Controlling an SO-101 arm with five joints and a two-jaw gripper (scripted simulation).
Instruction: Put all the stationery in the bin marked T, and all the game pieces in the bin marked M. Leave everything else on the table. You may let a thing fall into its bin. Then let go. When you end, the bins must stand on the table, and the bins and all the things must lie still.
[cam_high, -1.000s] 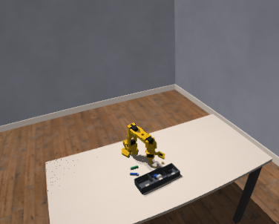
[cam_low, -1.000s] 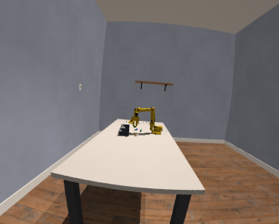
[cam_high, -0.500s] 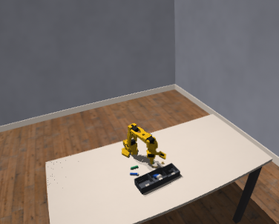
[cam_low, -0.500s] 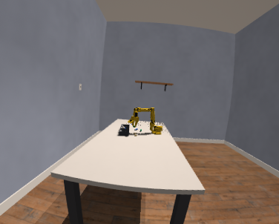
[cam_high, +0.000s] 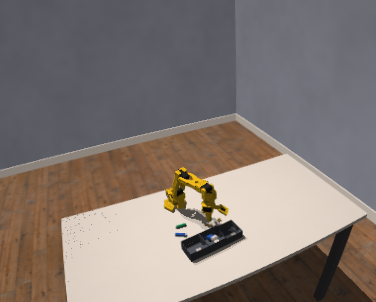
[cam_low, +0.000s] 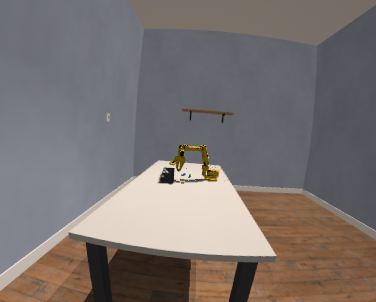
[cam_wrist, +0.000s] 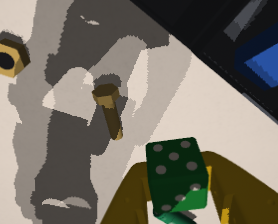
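Note:
My gripper (cam_wrist: 177, 200) is shut on a dark green die (cam_wrist: 176, 172) with grey pips and holds it above the table top, close to the black bins. In the top view the gripper (cam_high: 210, 212) hangs just behind the black triple bin (cam_high: 213, 239), which holds a blue thing (cam_high: 208, 237) in one compartment. That blue thing also shows in the wrist view (cam_wrist: 260, 62) at the top right, inside the bin (cam_wrist: 220, 35). A small green piece (cam_high: 180, 226) and a small blue piece (cam_high: 180, 234) lie on the table left of the bin. The bin letters cannot be read.
A brass bolt (cam_wrist: 110, 112) lies on the table below the gripper, and a brass nut (cam_wrist: 11, 59) lies at the left edge of the wrist view. The arm's base (cam_high: 175, 200) stands behind them.

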